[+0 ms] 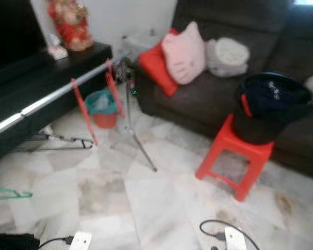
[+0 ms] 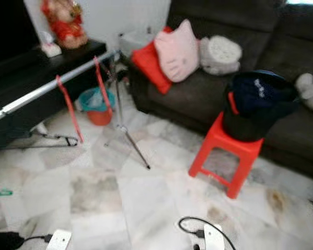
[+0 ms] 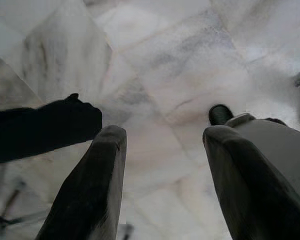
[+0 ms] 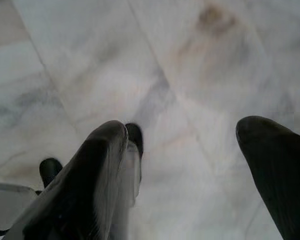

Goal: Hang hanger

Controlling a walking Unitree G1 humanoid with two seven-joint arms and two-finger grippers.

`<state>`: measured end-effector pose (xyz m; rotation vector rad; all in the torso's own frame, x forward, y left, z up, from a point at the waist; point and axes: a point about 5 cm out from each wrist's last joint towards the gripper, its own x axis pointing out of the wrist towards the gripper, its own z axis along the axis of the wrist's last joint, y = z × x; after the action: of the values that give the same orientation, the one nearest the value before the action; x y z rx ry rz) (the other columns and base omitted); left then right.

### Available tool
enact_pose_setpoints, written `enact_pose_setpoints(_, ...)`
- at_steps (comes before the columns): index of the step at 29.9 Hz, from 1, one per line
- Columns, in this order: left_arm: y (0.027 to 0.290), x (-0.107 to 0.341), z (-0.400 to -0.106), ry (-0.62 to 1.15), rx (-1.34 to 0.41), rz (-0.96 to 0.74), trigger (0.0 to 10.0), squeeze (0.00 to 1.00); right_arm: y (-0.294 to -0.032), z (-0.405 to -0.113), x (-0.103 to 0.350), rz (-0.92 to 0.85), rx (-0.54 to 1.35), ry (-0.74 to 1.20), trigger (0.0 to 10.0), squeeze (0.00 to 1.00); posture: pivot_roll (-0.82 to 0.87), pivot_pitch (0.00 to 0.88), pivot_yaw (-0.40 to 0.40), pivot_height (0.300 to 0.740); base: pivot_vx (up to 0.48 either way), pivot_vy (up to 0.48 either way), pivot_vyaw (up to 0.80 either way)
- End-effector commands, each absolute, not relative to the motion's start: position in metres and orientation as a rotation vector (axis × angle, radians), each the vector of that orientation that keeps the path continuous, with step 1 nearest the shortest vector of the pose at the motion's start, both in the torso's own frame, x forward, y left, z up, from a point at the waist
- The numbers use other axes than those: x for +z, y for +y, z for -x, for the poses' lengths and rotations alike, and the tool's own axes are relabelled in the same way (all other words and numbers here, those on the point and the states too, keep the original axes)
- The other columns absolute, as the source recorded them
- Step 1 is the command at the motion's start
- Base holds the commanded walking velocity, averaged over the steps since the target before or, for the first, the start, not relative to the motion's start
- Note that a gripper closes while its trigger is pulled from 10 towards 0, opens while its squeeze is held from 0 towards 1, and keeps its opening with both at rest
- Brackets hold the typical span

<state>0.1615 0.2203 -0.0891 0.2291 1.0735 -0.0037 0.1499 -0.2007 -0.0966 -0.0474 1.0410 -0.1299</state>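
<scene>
A green hanger (image 1: 10, 194) hangs from the silver rail (image 1: 52, 96) where red hangers (image 1: 83, 112) already hang. It looks light, stiff and thin; best taken at the hook's neck. Both the left claw (image 3: 162, 165) and the right claw (image 4: 185, 165) hang wide open, empty, over bare floor.

— Floor? 
— Pale marble tiles (image 1: 146, 203) with grey veining and brownish stains.

— Furniture? 
— A dark sofa (image 1: 208, 99) along the far side; a red plastic stool (image 1: 235, 156) before it; a black low cabinet (image 1: 36, 83) under a white wall (image 1: 125, 15).
</scene>
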Motion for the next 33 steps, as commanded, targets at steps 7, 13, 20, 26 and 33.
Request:
enact_pose_setpoints(7, 0.2186, -0.0885, -0.1638, 1.067, -0.013, -0.229, 10.0, 0.00, -0.2036, -0.1487, -0.0967, 0.051, -0.139, 1.047, 10.0, 0.00, -0.10, 0.000, 0.043, 0.740, 0.000, 0.000, -0.69)
enact_pose_setpoints(13, 0.2182, -0.0885, -0.1638, 1.064, -0.014, -0.225, 10.0, 0.00, -0.2038, -0.1485, -0.0967, 0.051, -0.140, 1.048, 10.0, 0.00, -0.10, 0.000, 0.042, 0.740, 0.000, 0.000, -0.69)
enact_pose_setpoints(20, 0.2182, -0.0884, -0.1641, 1.061, -0.012, -0.224, 10.0, 0.00, -0.2039, -0.1486, -0.0967, 0.051, -0.139, 1.048, 10.0, 0.00, -0.10, 0.000, 0.041, 0.740, 0.000, 0.000, -0.69)
enact_pose_setpoints(26, 0.2182, -0.0888, -0.1631, 1.064, -0.011, -0.217, 10.0, 0.00, -0.2036, -0.1485, -0.0965, 0.046, -0.140, 1.036, 10.0, 0.00, -0.10, 0.000, 0.041, 0.740, 0.000, 0.000, -0.57)
enact_pose_setpoints(33, 0.2178, -0.0891, -0.1626, 1.068, -0.015, -0.215, 10.0, 0.00, -0.2041, -0.1488, -0.0960, 0.038, -0.154, 1.020, 10.0, 0.00, -0.10, 0.000, 0.040, 0.740, 0.077, 0.000, 0.00)
